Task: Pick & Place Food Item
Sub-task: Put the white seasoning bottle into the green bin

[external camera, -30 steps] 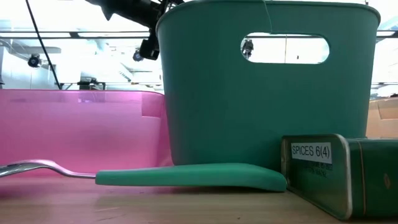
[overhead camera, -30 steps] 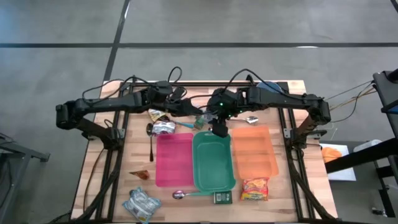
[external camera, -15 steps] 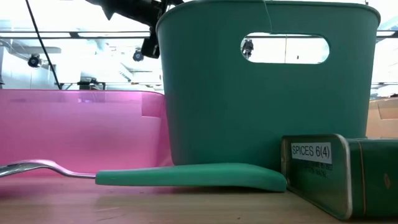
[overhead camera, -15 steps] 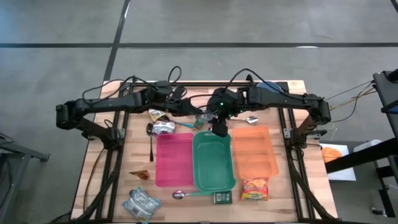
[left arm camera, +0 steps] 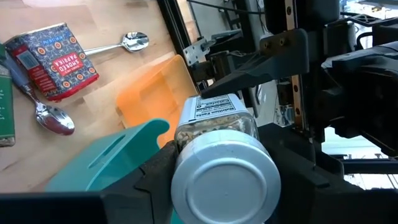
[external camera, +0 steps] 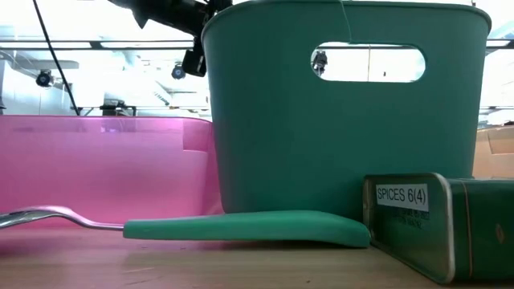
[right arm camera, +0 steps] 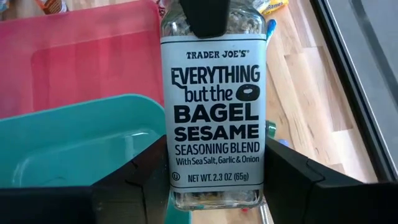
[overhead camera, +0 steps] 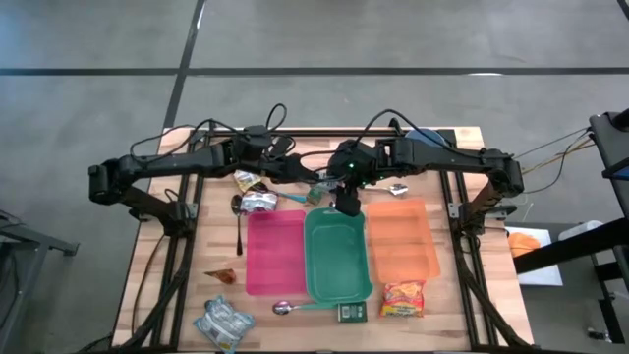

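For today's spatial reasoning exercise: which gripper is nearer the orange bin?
Right. The right gripper hangs at the green bin's far end, beside the orange bin; the left gripper is farther left.

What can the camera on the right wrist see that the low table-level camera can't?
Only the right wrist view shows the seasoning jar, its label readable, held between the right gripper fingers, with another dark finger on its top. Only the low view shows the green spice tin and a spoon with a green handle. Both show the teal bin and the pink bin.
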`<state>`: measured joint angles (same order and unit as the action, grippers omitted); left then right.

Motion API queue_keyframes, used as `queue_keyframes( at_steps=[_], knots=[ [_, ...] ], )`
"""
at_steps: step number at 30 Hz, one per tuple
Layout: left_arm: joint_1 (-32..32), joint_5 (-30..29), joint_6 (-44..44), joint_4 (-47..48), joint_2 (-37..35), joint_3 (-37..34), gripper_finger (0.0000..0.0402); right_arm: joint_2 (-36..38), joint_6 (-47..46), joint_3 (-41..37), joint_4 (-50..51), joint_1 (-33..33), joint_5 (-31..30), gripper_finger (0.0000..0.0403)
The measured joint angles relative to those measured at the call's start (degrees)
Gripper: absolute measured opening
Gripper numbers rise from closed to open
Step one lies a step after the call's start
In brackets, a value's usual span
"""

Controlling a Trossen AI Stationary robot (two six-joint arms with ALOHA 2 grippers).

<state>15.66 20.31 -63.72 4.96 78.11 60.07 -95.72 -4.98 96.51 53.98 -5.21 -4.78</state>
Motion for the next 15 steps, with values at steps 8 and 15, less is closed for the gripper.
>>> queue_keyframes(
  at_steps=[8,15],
  knots=[
    [-0.9,2.4,1.1,-0.6,-0.3,0.0,0.0191,0.1,-3.5,0.1,-0.4,0.0,0.3,0.0328],
    [-2.8,2.6,2.7,-0.8,-0.4,0.0,0.0191,0.1,-8.0,1.5,3.3,0.1,0.3,0.035]
  ],
)
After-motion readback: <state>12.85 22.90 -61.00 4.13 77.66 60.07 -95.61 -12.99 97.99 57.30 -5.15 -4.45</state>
